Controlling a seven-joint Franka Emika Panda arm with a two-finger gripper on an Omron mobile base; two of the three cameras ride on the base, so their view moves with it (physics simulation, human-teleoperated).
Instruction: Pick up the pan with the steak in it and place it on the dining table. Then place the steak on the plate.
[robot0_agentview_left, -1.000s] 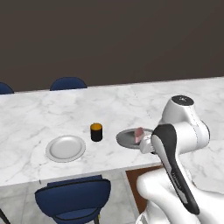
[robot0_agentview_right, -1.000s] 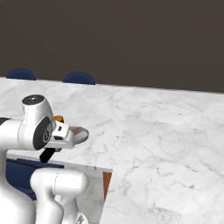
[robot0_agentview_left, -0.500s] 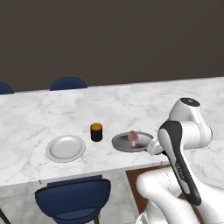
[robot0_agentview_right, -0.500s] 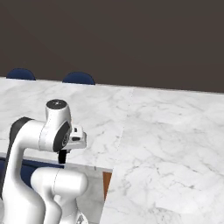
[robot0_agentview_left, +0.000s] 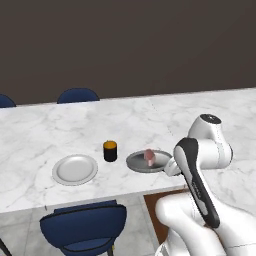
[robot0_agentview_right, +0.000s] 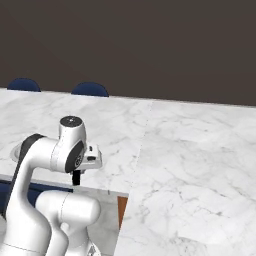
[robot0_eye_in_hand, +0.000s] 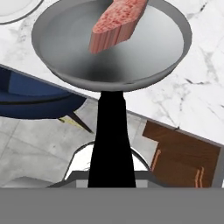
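Pan (robot0_agentview_left: 146, 161): at the dining table (robot0_agentview_left: 45, 135) near edge, right of cup (robot0_agentview_left: 110, 150) and plate (robot0_agentview_left: 75, 169). Steak (robot0_eye_in_hand: 118, 22) inside. Gripper (robot0_agentview_left: 172, 167) pinching the pan's handle (robot0_eye_in_hand: 112, 135). Risk: releasing with bowl overhanging edge could tip pan, spilling steak.

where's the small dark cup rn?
In the left base view the small dark cup stands upright on the white marble dining table, between the flat light-grey plate to its left and the grey metal pan to its right, near the table's front edge.
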